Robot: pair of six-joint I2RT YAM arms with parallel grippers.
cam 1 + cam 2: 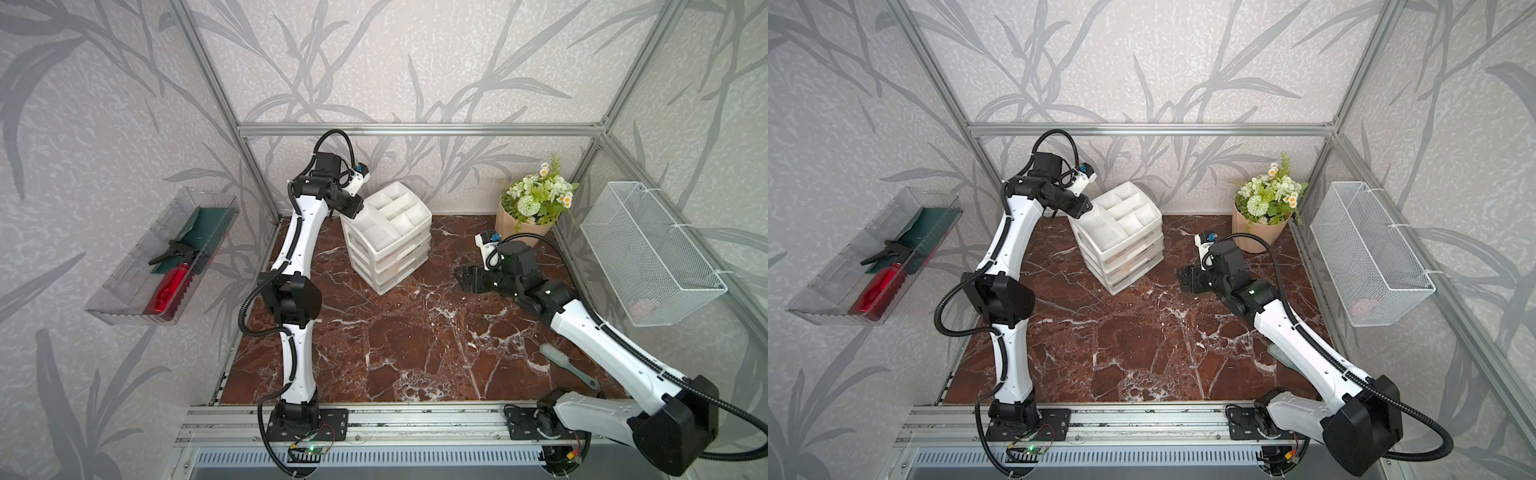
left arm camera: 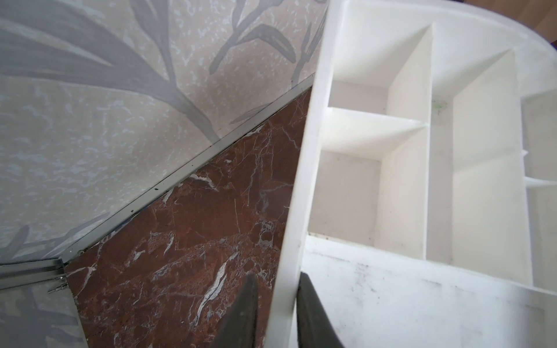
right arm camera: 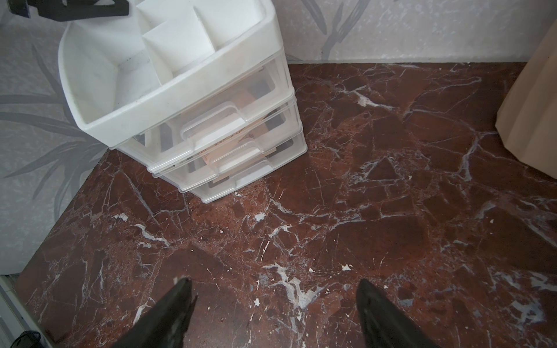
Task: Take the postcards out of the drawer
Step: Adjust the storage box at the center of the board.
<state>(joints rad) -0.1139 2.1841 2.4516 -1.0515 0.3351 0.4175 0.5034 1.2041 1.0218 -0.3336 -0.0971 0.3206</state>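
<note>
Postcards point(image 3: 256, 134) lie flat behind translucent drawer fronts point(image 3: 271, 75); long axis unclear.

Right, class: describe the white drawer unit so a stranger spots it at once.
Find the dark marble table, then its back edge. Left of the flower pot, the drawer unit is the only white stack: three clear drawers under a divided tray.
</note>
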